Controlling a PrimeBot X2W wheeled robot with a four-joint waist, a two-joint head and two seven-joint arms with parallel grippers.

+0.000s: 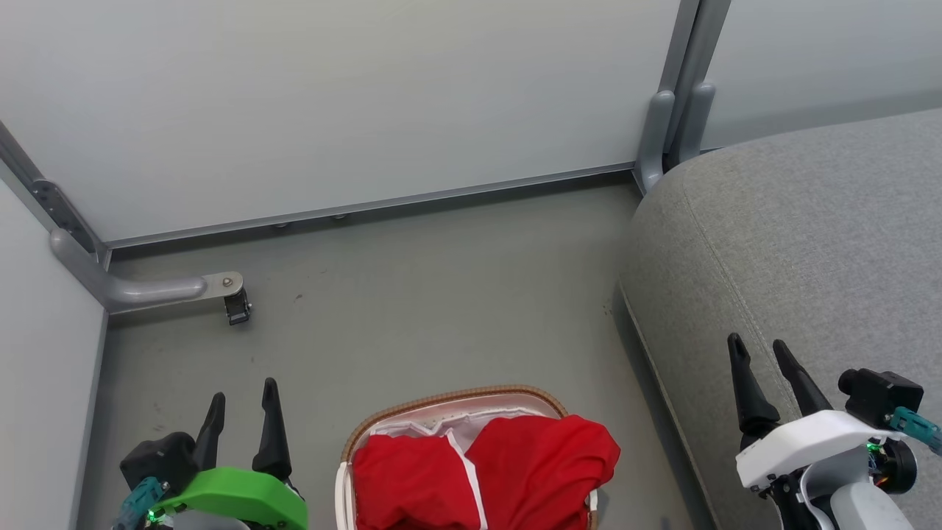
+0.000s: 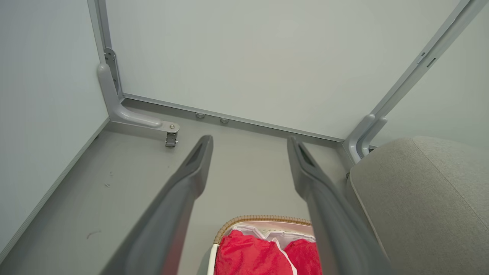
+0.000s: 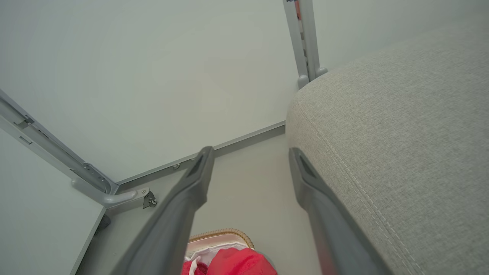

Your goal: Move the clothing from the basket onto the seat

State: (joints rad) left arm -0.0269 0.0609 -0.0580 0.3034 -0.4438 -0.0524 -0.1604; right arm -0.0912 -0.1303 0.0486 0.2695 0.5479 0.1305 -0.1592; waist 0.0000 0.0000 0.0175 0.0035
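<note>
Setting: The head view looks down into a corner where pale wall panels point(image 1: 331, 96) meet a grey floor point(image 1: 441, 294).
Basket: A small oval white basket point(image 1: 456, 398) with a brown woven rim stands on the floor at 6 o'clock, cut off by the bottom edge. A white liner point(image 1: 441, 421) shows inside its far wall.
Clothing: Bright red clothing point(image 1: 530, 464) with white trim lies heaped in the basket and fills it. The right-hand piece bulges over the rim toward 3 o'clock. All of it that shows is in the basket.
Seat: A large grey fabric seat point(image 1: 809, 243) with a rounded corner and a stitched seam spans 2 to 4 o'clock. It is near the basket, with a strip of floor between them.
Left claw: The left claw point(image 1: 243, 390) sits at 7 o'clock, beside the basket and apart from it. Its two dark fingers point to 12 o'clock, spread wide, with nothing between them.
Right claw: The right claw point(image 1: 756, 341) sits at 4 o'clock, its fingers showing against the seat's edge. They stand wide apart and hold nothing.
Bracket: A grey metal bracket point(image 1: 147, 291) with a small dark caster juts from the left wall at 9 o'clock.
Post: A grey post point(image 1: 673, 110) rises in the corner at 1 o'clock, just behind the seat.
</note>
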